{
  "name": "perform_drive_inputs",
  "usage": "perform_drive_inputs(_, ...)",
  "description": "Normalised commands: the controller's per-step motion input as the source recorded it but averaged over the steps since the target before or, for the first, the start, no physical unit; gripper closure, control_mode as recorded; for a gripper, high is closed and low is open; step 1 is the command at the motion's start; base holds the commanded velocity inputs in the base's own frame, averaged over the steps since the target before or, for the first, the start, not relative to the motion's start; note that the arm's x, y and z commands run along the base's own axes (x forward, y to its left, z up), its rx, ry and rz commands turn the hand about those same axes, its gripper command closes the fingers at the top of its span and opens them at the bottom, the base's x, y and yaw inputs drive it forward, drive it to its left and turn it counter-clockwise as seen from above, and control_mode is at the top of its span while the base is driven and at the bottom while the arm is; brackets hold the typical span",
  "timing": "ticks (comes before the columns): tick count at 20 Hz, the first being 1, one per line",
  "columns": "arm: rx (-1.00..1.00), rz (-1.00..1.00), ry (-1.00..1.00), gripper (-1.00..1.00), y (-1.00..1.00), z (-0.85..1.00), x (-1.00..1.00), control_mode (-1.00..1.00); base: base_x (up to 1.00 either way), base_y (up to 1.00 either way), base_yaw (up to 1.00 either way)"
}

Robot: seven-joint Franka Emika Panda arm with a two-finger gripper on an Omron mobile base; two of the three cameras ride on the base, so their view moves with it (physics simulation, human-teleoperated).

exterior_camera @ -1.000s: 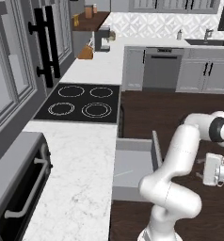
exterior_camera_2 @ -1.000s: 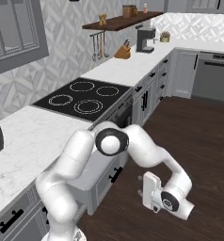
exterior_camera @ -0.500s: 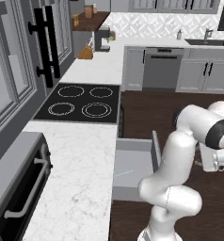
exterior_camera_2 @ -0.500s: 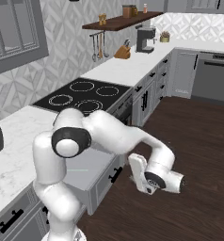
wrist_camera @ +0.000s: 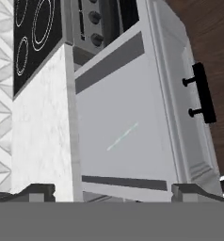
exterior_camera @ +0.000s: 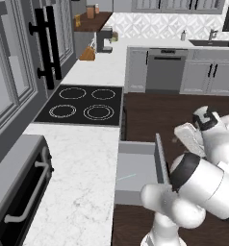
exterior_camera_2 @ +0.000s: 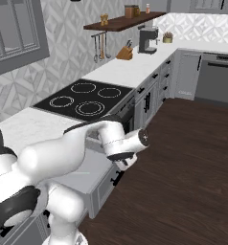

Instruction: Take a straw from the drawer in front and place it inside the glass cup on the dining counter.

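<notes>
The drawer [wrist_camera: 132,141] stands pulled out from the surface [exterior_camera: 82,168] before me, a straw [wrist_camera: 122,136] lying on its floor near the middle. The cooktop [exterior_camera: 82,104] sits on the surface behind it. My tool [wrist_camera: 113,190] hangs out in front of the drawer, higher than it.

White glossy arm [exterior_camera: 208,182] of rounded, bulbous links; dark grey-black bands at the joints; a round dark cap on one joint; small dark finger tips [wrist_camera: 38,190], blocky and square-edged; no cables or markings visible.
</notes>
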Motion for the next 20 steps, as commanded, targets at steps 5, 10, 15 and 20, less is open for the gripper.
perform_drive_inputs(5,-0.27,0.01,0.25,-1.00,0.75,0.01,0.41,-1.00,0.00,0.00,0.00)
perform_drive_inputs(10,-0.16,0.00,0.24,-1.00,0.10,-0.22,0.49,-1.00,0.00,0.00,0.00)
perform_drive_inputs(15,-0.07,0.00,0.28,-1.00,0.00,-0.37,0.60,-1.00,0.00,0.00,0.00)
perform_drive_inputs(20,-0.07,0.00,0.23,-1.00,0.00,-0.49,0.50,-1.00,0.00,0.00,0.00)
